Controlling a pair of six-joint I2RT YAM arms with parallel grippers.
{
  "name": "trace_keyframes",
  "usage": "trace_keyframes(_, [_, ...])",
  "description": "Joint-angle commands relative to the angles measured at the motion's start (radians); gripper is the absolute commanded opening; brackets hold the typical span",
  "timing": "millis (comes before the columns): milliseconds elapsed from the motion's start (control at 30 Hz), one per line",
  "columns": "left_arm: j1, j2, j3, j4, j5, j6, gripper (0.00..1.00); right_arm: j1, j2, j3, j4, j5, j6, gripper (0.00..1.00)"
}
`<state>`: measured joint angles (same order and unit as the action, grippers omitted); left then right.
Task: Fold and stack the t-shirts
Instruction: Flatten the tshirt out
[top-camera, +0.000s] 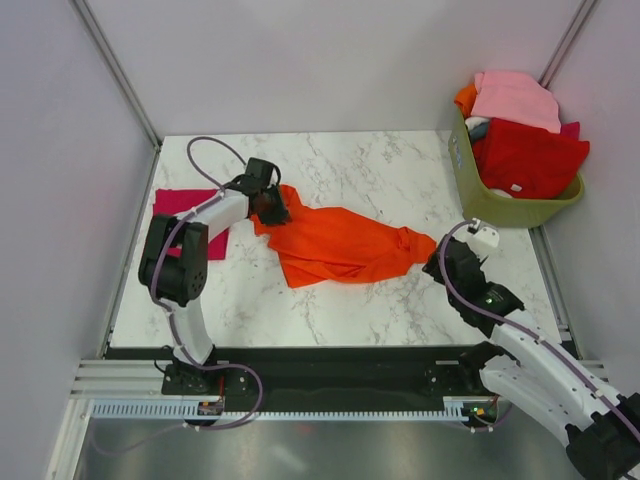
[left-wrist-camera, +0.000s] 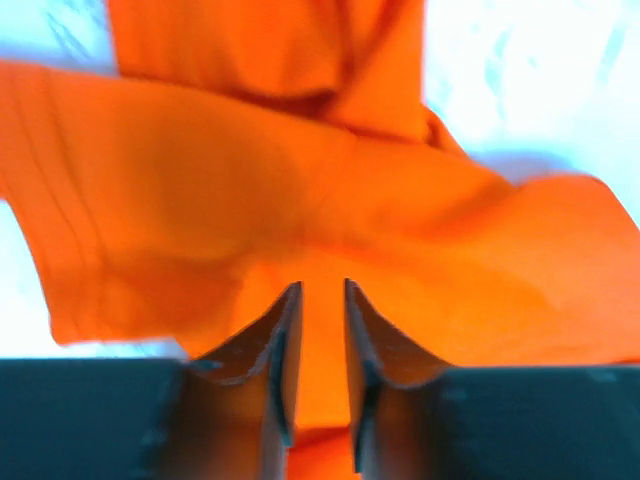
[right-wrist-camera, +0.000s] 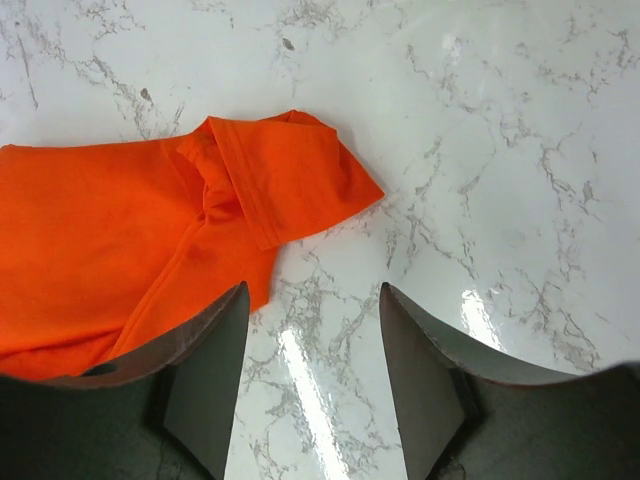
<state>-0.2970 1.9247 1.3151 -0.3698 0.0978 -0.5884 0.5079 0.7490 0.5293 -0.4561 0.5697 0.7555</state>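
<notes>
Orange t-shirt (top-camera: 340, 245) lies crumpled mid-table (top-camera: 400, 165). Only my top view shows the crimson t-shirt (top-camera: 180, 205) lying flat at far left, and the green basket (top-camera: 468, 185) heaped with pink and red clothes (top-camera: 525, 150). Left gripper (left-wrist-camera: 321, 285) pinches orange cloth. Right gripper (right-wrist-camera: 312, 292) stands apart beside a sleeve, holding nothing.

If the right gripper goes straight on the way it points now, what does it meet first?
The right gripper would most likely meet the sleeve of the bright orange cloth t-shirt, though depth is unclear.
</notes>
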Motion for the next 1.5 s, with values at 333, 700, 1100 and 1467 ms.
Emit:
trace_keyframes(333, [-0.125, -0.460, -0.364, -0.002, -0.081, 0.001, 0.52, 0.001, 0.107, 0.011, 0.142, -0.060, -0.024, 0.60])
trace_keyframes(700, [-0.125, -0.494, -0.499, 0.068, -0.096, -0.022, 0.60, 0.001, 0.029, -0.028, 0.140, -0.088, -0.024, 0.60])
trace_keyframes(1100, [-0.120, -0.472, -0.528, 0.106, -0.138, -0.152, 0.52, 0.003, 0.003, -0.035, 0.132, -0.083, -0.030, 0.60])
trace_keyframes(1467, [-0.120, -0.673, -0.666, 0.123, -0.144, -0.525, 0.56, 0.003, 0.006, -0.049, 0.135, -0.077, -0.024, 0.60])
